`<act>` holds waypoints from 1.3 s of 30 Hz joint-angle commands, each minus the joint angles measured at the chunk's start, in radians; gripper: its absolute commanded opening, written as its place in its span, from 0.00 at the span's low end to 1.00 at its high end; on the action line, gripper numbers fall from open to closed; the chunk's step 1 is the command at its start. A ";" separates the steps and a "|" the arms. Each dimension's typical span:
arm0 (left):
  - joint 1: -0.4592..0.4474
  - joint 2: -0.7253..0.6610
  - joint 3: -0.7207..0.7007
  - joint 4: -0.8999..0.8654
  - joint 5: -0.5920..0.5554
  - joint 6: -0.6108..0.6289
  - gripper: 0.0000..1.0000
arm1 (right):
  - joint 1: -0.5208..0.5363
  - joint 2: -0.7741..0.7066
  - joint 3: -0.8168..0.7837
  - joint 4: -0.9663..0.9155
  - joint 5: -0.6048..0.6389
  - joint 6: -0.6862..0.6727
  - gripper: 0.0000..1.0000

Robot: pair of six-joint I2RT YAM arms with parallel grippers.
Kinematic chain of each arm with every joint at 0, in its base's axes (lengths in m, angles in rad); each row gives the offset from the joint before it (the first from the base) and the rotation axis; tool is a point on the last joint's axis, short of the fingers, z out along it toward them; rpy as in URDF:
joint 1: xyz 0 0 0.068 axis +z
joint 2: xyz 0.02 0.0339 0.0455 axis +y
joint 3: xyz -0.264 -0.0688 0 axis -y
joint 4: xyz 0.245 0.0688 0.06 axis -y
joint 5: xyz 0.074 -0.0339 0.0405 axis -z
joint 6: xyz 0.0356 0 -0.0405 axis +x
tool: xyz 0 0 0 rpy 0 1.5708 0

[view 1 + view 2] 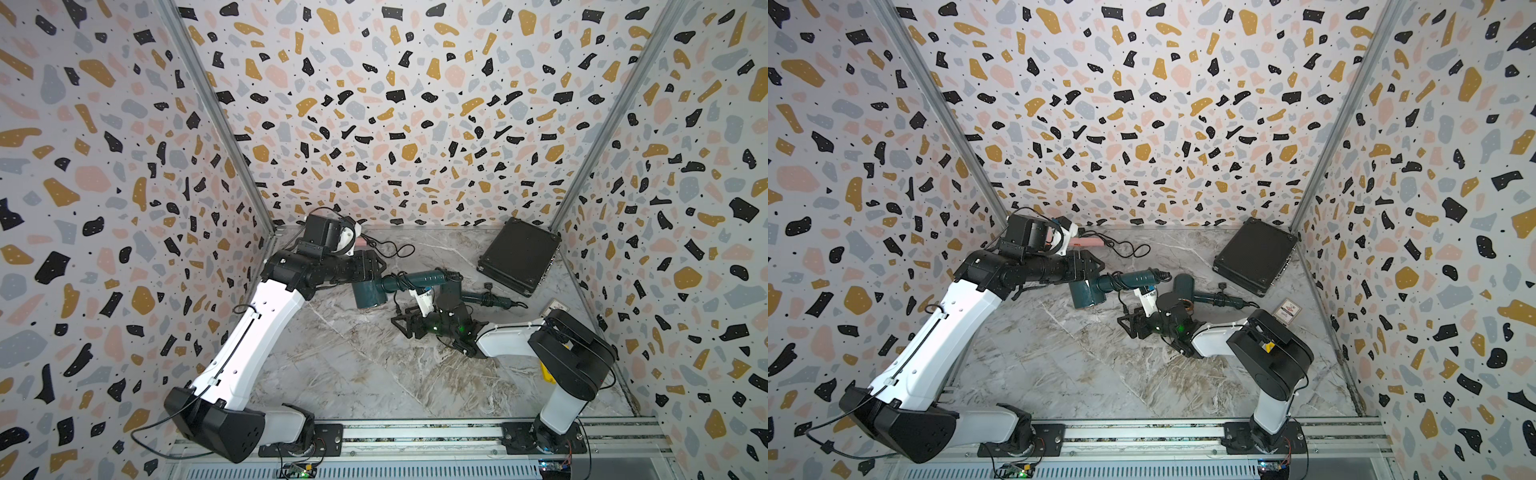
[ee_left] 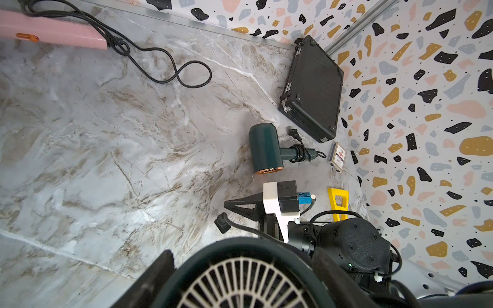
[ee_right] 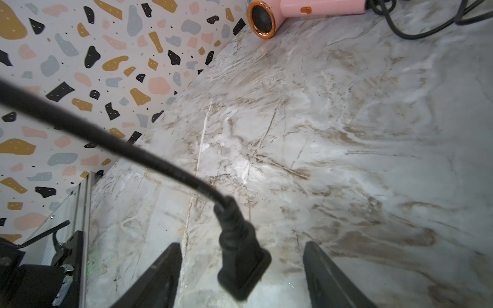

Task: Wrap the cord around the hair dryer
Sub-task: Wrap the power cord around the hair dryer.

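While your left gripper clamps the teal hair dryer by its barrel, the handle sticks out toward 3 o'clock, apparently clear of the table, so loops can pass around it. In both top views the cord is coiled on that handle, mid-table. Your right gripper waits at 6 o'clock of the handle, facing 9 o'clock.

From the left wrist, the dryer's rear grille sits between the fingers, which confirms the clamp. The plug dangles beside the right claw.

From the right wrist, the jaws stand wide with the plug hanging between them, touching neither. You hold nothing there. By my judgement only this loose end is left to secure.
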 commanded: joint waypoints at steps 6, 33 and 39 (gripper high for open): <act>-0.019 -0.041 0.001 0.104 0.053 -0.040 0.00 | 0.006 0.049 0.109 -0.015 0.031 -0.035 0.60; 0.052 -0.041 -0.153 0.293 0.075 -0.140 0.00 | 0.015 -0.111 -0.051 -0.238 0.025 -0.042 0.00; 0.115 -0.033 -0.274 0.445 -0.041 -0.226 0.00 | 0.015 -0.212 -0.109 -0.410 0.042 -0.101 0.00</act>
